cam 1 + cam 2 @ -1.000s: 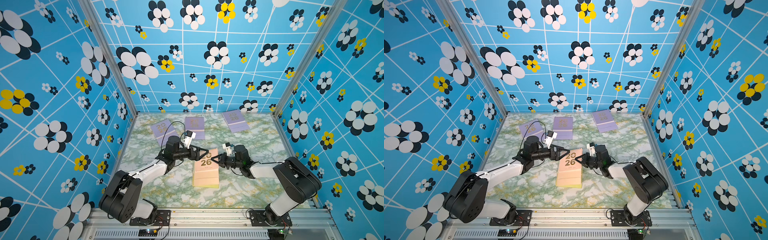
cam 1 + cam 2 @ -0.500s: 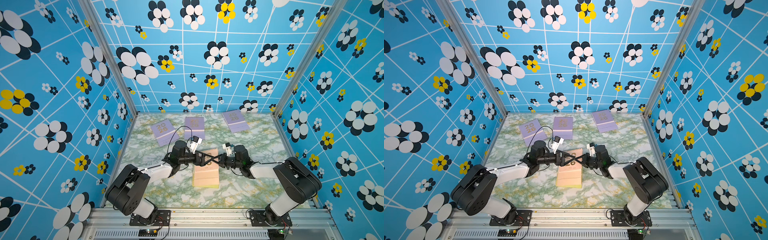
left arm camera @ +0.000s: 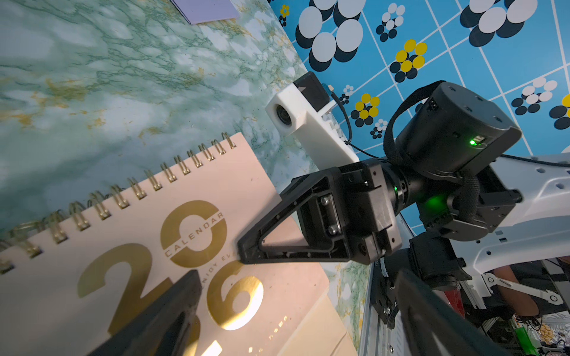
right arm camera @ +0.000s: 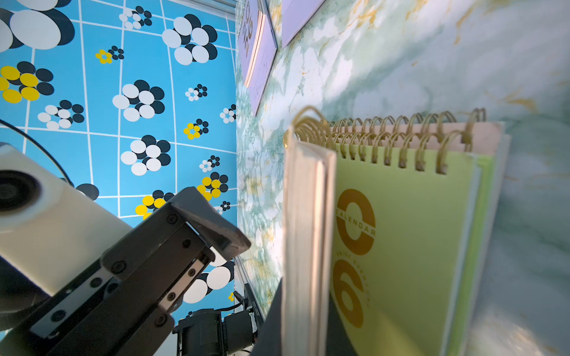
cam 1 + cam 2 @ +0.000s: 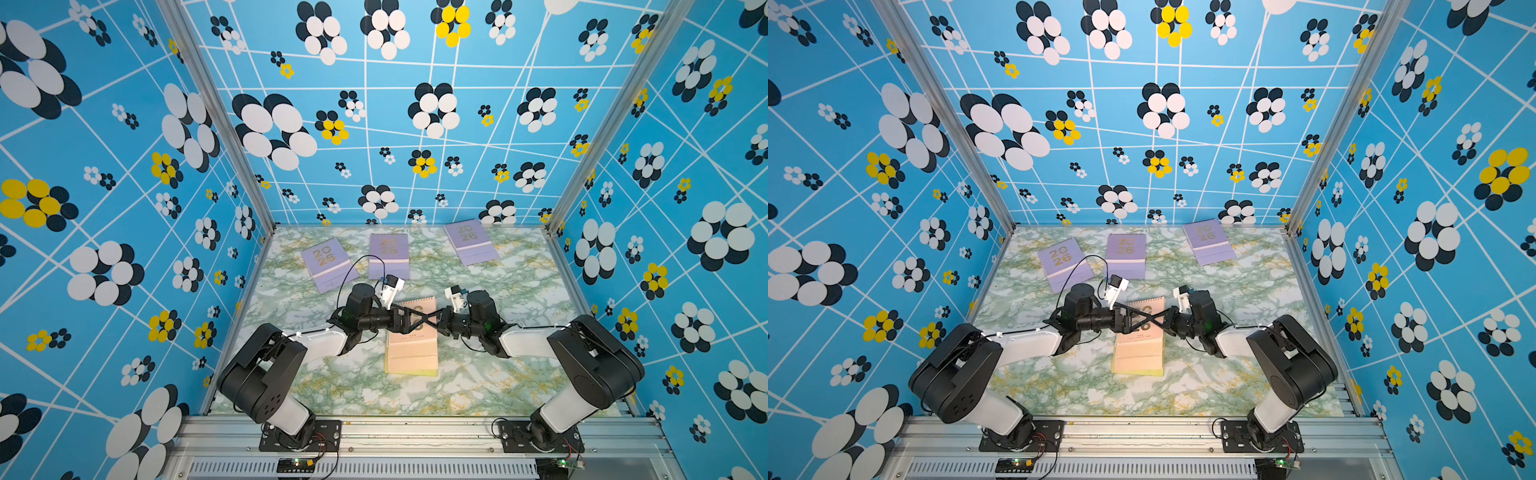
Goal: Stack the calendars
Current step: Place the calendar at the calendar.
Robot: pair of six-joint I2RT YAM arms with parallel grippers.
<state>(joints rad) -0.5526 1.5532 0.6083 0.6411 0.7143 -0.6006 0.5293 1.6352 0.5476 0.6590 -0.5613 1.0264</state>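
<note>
Roughly front-to-back: stacked calendars point(image 5: 411, 353), spirals point(image 5: 416, 300) rearward.

Top peach calendar point(image 5: 412, 337): in both top views the crossed left gripper point(image 5: 424, 320) and right gripper point(image 5: 413, 326) cover most of its gold number.
Pile point(image 5: 411, 353): from above I cannot count how many calendars lie in it.
Yellow calendar point(image 5: 411, 373): from above only a thin strip peeks out at the 6 o'clock end.
Lilac calendar point(image 5: 469, 243) at 1 o'clock: its number is faint but readable.
Page block point(image 4: 308, 246): very close in the right wrist view, blurry, cut by the picture's edge. It hides both 2s on the yellow cover. I cannot tell whose pages they are.
Left wrist view: the peach cover runs off the picture's edge; both dark left fingers are blurry.
</note>
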